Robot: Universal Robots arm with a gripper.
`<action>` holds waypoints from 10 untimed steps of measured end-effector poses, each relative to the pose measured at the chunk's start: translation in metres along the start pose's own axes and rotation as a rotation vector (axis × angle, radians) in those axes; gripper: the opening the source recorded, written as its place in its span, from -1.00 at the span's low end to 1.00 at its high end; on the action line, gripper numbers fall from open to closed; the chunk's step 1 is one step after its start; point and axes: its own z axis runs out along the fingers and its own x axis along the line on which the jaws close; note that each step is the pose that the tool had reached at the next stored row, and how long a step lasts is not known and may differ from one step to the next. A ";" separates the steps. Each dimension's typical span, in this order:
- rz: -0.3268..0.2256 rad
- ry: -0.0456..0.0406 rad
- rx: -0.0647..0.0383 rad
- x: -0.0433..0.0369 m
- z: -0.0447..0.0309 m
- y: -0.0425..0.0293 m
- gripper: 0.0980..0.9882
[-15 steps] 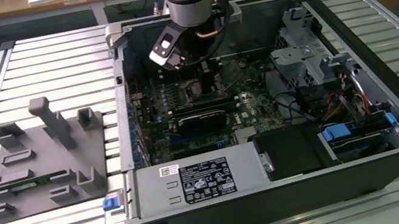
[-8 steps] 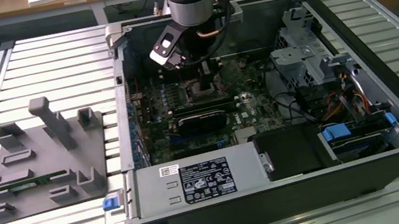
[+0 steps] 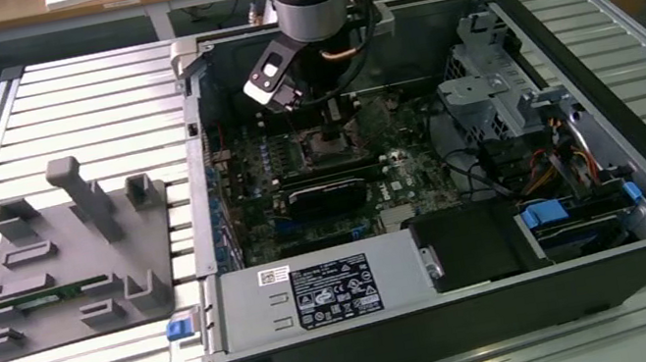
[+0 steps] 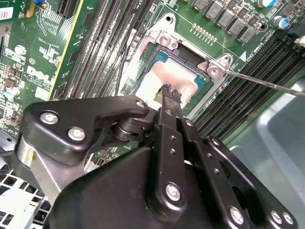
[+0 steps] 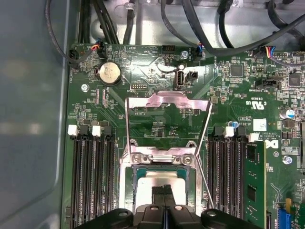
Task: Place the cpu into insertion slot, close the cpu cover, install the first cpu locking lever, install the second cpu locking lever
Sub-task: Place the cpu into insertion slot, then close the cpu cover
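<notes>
Gripper (image 4: 170,94) clenched on seated cpu (image 4: 155,78)
In the second wrist view, the cpu lies in the insertion slot (image 4: 164,39), with the gripper's closed tips touching its silver top; the cpu cover (image 5: 167,101) stands open in the first wrist view.

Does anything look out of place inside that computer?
The cpu cover stands flipped up off the insertion slot, leaving the cpu bare under the gripper, and a thin wire lever sticks out loose beside it. Nothing looks damaged.

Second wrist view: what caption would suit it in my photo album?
The robot's closed hand, its tip on or just above the cpu lying in the insertion slot.
</notes>
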 end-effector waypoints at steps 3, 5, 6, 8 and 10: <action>0.000 0.0000 0.000 0.0000 -0.0011 0.0001 -0.98; 0.000 0.0000 0.000 0.0000 -0.0023 0.0001 -0.98; 0.000 0.0002 0.000 0.0000 -0.0026 0.0002 -0.98; 0.000 0.0001 0.000 0.0000 -0.0031 0.0002 -0.98; 0.000 0.0000 0.000 -0.0001 -0.0038 0.0002 -0.98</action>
